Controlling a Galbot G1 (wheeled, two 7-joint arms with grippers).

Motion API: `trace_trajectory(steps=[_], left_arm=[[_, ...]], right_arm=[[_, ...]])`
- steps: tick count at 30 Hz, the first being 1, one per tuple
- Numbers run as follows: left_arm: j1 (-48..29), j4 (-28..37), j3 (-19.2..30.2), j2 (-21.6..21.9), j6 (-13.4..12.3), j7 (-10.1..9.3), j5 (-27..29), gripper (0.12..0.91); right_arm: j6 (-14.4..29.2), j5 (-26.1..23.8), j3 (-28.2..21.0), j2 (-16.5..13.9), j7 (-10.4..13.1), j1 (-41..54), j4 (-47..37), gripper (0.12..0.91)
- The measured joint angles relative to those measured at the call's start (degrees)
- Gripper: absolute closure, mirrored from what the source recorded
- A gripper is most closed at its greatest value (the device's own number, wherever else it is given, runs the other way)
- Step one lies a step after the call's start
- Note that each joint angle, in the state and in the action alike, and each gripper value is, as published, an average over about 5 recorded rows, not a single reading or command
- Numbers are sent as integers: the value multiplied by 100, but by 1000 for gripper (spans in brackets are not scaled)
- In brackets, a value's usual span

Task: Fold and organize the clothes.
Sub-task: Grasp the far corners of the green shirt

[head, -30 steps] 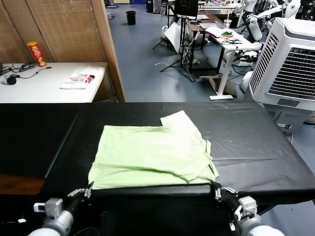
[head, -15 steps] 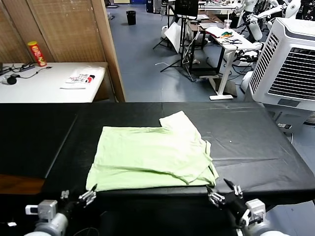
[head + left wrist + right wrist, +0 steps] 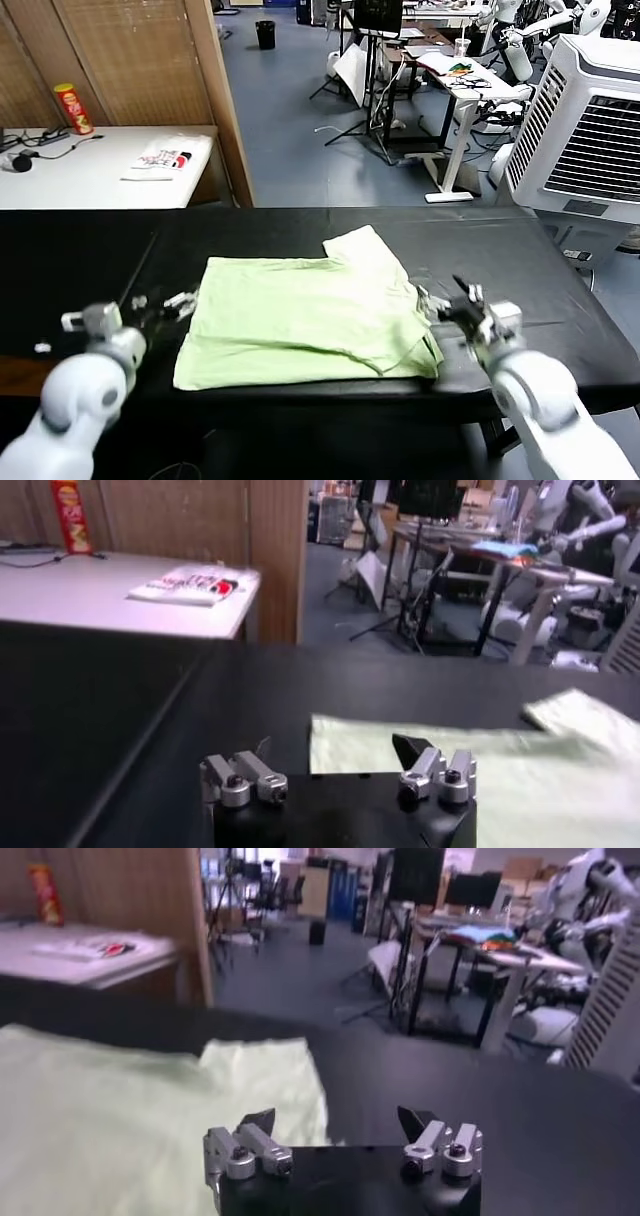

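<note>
Head view: folded green shirt (image 3: 310,320) lies flat mid-worktop (image 3: 520,270); left gripper (image 3: 160,303) just beside its left edge, right gripper (image 3: 447,299) at its right edge, both jaws apart, holding nothing.

**Soft cloth on a matt black top**

The T-shirt (image 3: 310,320) is thin, matt cotton-like cloth, lightly creased. The black table (image 3: 520,270) beneath looks smooth with a dull sheen. Upper left, a wooden panel (image 3: 130,60) shows a woven, rough face. The right gripper (image 3: 340,1138) has bare metal knuckles.
</note>
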Motion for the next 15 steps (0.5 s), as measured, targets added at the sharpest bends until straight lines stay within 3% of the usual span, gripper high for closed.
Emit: trace_trajectory(steps=[7, 15], left_arm=[[-1382, 1389, 815, -70, 338, 110, -166, 232], [-2220, 2465, 1411, -355, 556, 439, -65, 232]], right_arm=[[-159, 1, -570, 573, -59, 1174, -1645, 227], [-174, -149, -812, 984, -431, 1712, -2724, 227]])
